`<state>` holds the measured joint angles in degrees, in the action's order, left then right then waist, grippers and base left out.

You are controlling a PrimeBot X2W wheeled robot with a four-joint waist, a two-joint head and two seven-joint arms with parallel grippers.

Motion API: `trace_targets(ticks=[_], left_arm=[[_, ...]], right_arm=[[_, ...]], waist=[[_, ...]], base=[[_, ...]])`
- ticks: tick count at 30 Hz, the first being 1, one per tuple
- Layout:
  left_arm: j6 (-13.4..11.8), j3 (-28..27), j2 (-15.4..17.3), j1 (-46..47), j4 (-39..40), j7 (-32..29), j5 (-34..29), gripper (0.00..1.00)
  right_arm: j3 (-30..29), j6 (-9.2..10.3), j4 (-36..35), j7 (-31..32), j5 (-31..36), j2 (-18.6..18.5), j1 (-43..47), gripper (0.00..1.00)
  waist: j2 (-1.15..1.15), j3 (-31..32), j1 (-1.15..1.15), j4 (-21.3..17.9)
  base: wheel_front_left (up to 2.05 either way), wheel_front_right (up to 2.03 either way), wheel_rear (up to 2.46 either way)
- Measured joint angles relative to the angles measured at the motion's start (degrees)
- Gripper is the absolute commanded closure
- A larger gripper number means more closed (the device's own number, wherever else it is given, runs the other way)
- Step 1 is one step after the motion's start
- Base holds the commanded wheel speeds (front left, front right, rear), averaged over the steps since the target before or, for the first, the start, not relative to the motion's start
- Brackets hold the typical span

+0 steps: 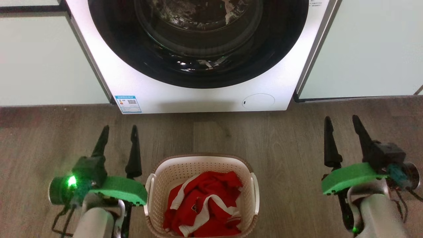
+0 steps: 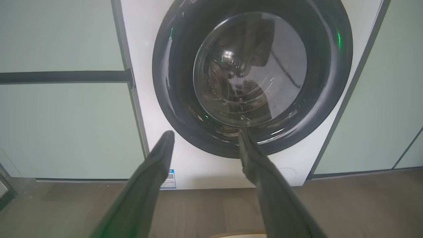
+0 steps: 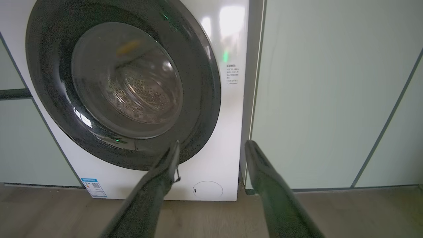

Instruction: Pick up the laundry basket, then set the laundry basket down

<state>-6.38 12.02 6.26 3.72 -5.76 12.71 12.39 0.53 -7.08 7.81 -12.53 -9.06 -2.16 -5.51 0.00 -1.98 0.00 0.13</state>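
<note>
The laundry basket (image 1: 165, 172), cream-white and perforated with a brown rim and two white side handles, stands on the wooden floor at the bottom centre of the head view. Red and white clothes (image 1: 203, 205) lie inside it. My left gripper (image 1: 119, 129) hovers open just left of the basket, fingers pointing toward the washing machine, holding nothing. Well to the basket's right my right gripper (image 1: 342, 120) is open and empty too. A sliver of the basket's rim (image 2: 238, 235) shows at the bottom edge of the left wrist view, between my left gripper's (image 2: 205, 136) fingers.
A white front-loading washing machine (image 1: 198, 96) with a dark round door stands straight ahead, set between pale green cabinet panels (image 1: 43, 62). Wooden floor (image 1: 284, 138) lies between the machine and the basket. The right wrist view looks at the machine's door (image 3: 122, 82) past my right gripper (image 3: 211, 145).
</note>
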Motion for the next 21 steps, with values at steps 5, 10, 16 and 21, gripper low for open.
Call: trace_targets(ticks=[5, 10, 16, 21], left_arm=[[0.47, -0.47, -0.86, -0.35, -0.35, 0.6, -4.1, 0.0], [0.9, -1.22, -1.13, -0.34, -0.31, 1.7, -8.08, 0.0], [2.37, -1.76, -1.8, -0.34, -0.77, 1.75, -8.86, 0.0], [2.92, -2.4, -2.32, -0.34, -1.14, 1.75, -8.86, 0.0]], right_arm=[[0.1, 0.0, -0.02, -0.96, 3.56, -0.03, 0.0, 0.0], [0.49, 0.0, -0.26, -1.69, 7.1, -0.05, -0.01, 0.0], [0.79, 0.0, -0.36, -1.78, 7.64, -0.08, -0.02, 0.0], [0.78, 0.0, -0.32, -1.77, 7.64, -0.09, -0.02, 0.0]], waist=[[0.0, -0.12, 0.0, 0.21], [0.0, -0.25, 0.0, 0.42], [0.0, -0.43, 0.0, 0.49], [0.0, -0.44, 0.0, 0.45]], base=[[0.0, 0.0, 0.0], [0.0, 0.0, 0.0], [0.0, 0.0, 0.0], [0.0, 0.0, 0.0]])
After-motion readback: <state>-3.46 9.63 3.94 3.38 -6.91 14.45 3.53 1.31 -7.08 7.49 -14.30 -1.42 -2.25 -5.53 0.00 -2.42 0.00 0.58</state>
